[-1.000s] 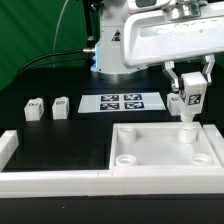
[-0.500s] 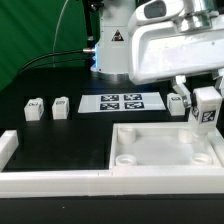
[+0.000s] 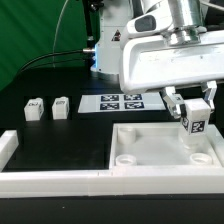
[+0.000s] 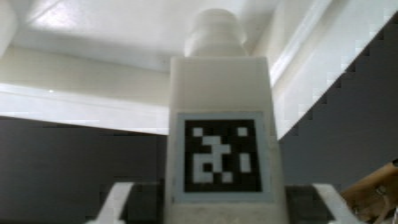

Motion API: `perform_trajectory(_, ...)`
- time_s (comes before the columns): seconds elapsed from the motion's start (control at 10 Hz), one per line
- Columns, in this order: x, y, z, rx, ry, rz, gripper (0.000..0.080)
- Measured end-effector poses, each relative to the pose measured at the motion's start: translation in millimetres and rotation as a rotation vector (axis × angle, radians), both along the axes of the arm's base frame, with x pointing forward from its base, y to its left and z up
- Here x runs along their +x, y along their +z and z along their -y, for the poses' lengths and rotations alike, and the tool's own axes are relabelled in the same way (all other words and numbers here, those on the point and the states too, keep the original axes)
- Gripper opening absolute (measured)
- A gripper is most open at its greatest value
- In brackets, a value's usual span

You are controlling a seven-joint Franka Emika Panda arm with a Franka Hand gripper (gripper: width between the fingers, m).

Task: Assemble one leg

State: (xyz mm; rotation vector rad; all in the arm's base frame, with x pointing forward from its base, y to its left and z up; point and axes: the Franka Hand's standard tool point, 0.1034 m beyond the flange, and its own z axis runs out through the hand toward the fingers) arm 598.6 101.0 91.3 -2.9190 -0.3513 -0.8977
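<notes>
So the end effector (image 3: 194,112) is clamped on the leg (image 3: 196,127). It grips the upper end from both sides, and the tag (image 4: 222,155) faces out between the finger pads (image 4: 139,203), which show at either side of the leg's base in the wrist view. No gap there, it's a proper squeeze, not just touching

The leg hangs upright, long axis pretty much vertical, round peg (image 4: 215,30) pointing straight down and away from the end effector. It's up in the air over the right side of the big white tray-like top (image 3: 150,140), clear of the floor of it as far as I can tell

What the next move hangs on, I think, is peg vs socket. There's a round socket (image 3: 203,157) in the right corner, and from the exterior view it sits just below the leg and a touch nearer. I honestly can't tell from one angle whether the peg is lined up over it or over a spot further back. The wrist view only shows white walls and a corner past the peg, no hole that I can make out. So my guess is a small sideways nudge, then straight down

Two spare legs (image 3: 47,107) sit on the desk (image 3: 70,140) far off to the left, with the marker board (image 3: 120,101) between them and the arm
</notes>
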Motion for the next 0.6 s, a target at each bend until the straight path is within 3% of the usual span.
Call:
perform_trajectory(0.4, 5.8, -1.3, -3.3, 0.001, 0.005, -0.004, 0.0292)
perform_trajectory(0.6, 8.9, 5.3, -10.7, 0.002, 0.019, -0.03, 0.0292)
